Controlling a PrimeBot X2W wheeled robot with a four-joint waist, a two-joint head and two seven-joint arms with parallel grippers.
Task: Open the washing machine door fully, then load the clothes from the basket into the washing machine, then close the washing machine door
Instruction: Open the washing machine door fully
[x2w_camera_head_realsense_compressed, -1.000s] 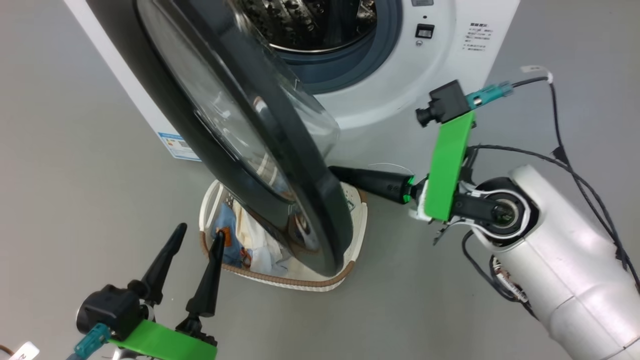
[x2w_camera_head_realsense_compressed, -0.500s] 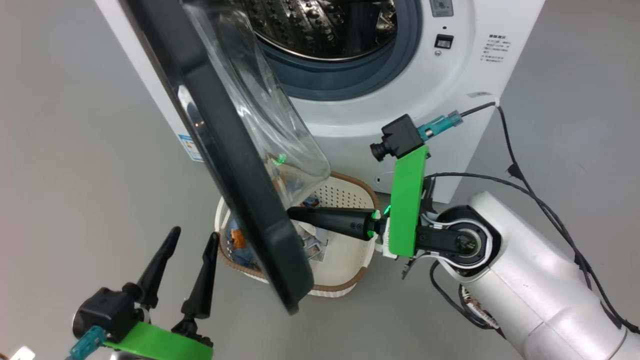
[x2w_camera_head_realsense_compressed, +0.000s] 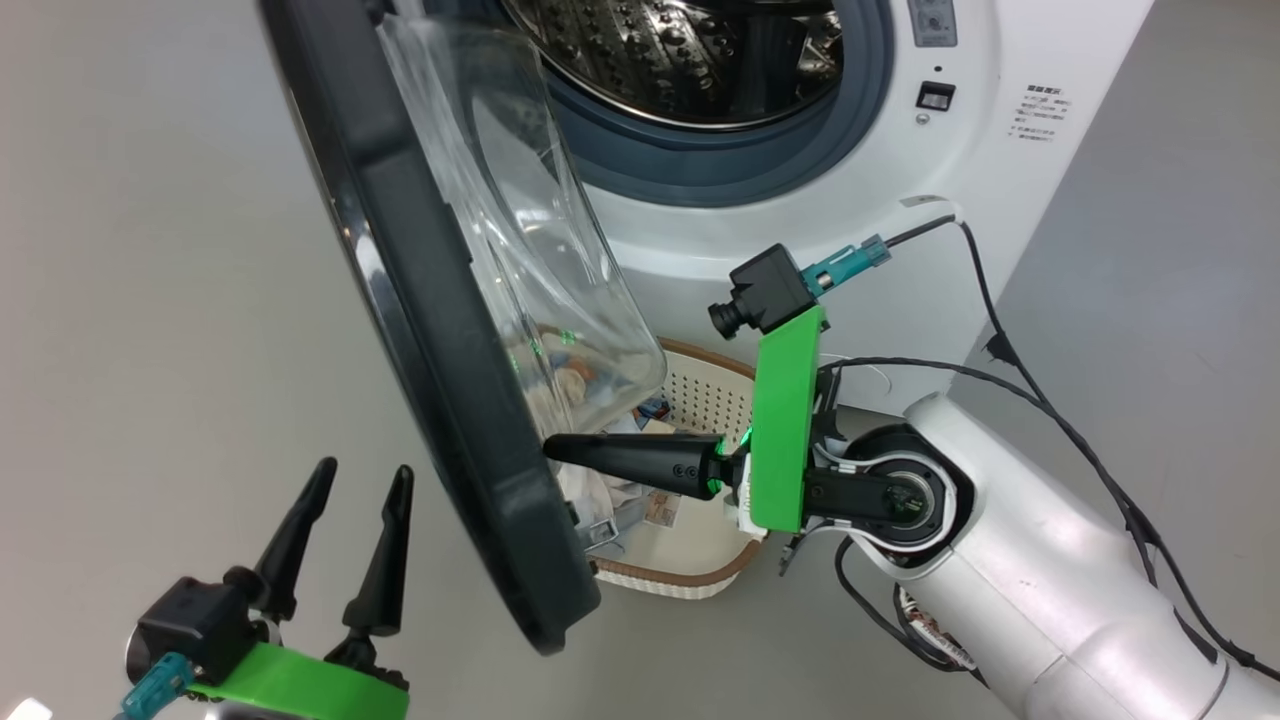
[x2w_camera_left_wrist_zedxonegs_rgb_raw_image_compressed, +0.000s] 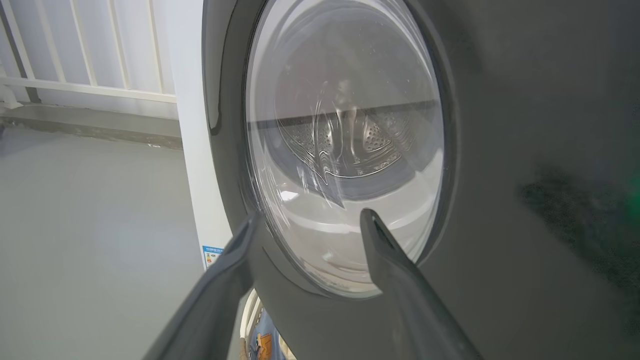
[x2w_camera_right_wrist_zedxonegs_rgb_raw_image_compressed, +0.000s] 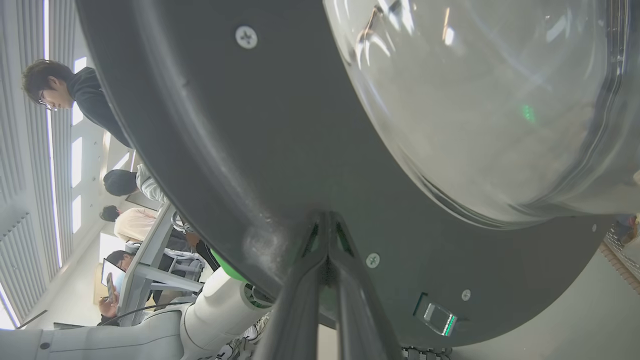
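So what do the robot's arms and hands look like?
The left gripper and right gripper each have two long, pointy black fingers, a bright green plate and a small black camera. The right arm is smooth, shiny white, with black cables looping around it.

The room is bright and evenly lit, and the washing machine door (x2w_camera_head_realsense_compressed: 440, 330) throws only a faint, soft shadow on the floor (x2w_camera_head_realsense_compressed: 150, 300) below it. White glare streaks cross the door's glass bowl (x2w_camera_head_realsense_compressed: 530, 220), with a small green glint low on it. Beyond the door, windows (x2w_camera_right_wrist_zedxonegs_rgb_raw_image_compressed: 76, 160) blow out white. Close against the door, the left wrist view turns soft and smeary. The right wrist view bows at its edges.
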